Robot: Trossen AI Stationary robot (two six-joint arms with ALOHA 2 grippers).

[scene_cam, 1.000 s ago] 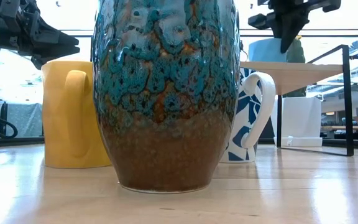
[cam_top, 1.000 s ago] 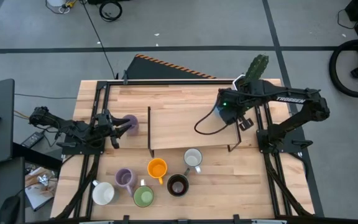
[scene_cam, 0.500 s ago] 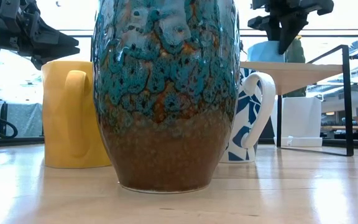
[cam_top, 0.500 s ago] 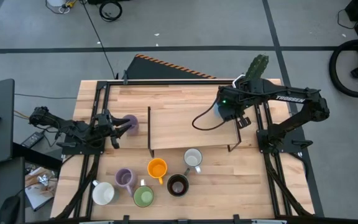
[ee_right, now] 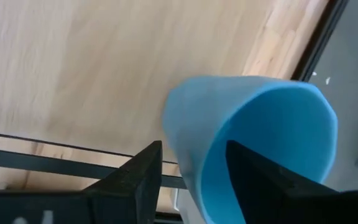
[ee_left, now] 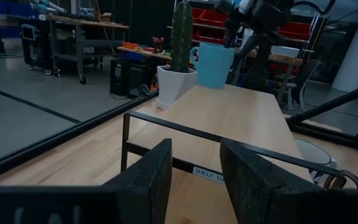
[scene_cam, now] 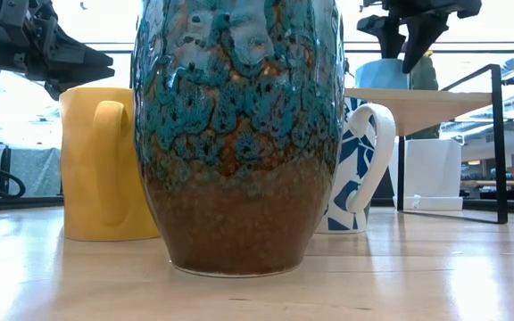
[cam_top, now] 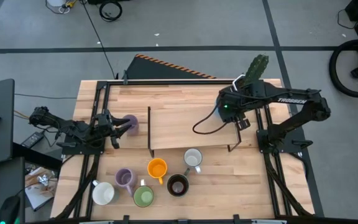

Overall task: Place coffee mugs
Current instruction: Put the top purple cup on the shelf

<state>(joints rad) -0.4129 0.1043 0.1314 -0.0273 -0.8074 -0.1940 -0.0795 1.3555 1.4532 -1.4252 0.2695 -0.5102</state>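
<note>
A blue mug [ee_right: 229, 118] stands upright on the right end of the wooden shelf [cam_top: 179, 124]. My right gripper [ee_right: 194, 149] hangs open over it, pointing down, one finger outside the mug's wall and one inside its mouth; I see no touch. A lavender mug [cam_top: 131, 122] sits just ahead of my left gripper [cam_top: 118, 127], which is held off the table at the shelf's left end. It is open, and in its wrist view nothing shows between its fingers [ee_left: 160, 168]. Several more mugs stand near the table's front edge: white [cam_top: 102, 193], lavender [cam_top: 124, 178], green [cam_top: 143, 197], orange [cam_top: 157, 168], dark brown [cam_top: 178, 185] and white-grey [cam_top: 192, 158].
A white pot with a green cactus [cam_top: 255, 67] stands behind the shelf's right end, close to my right arm. The shelf's black metal legs [cam_top: 149, 134] stand on the table at its left and right ends. Bare shelf top lies left of the blue mug.
My right gripper has opened and let go of the blue mug, which stays upright on the shelf. The gripper has drifted a little toward the table's right edge and slightly up.
</note>
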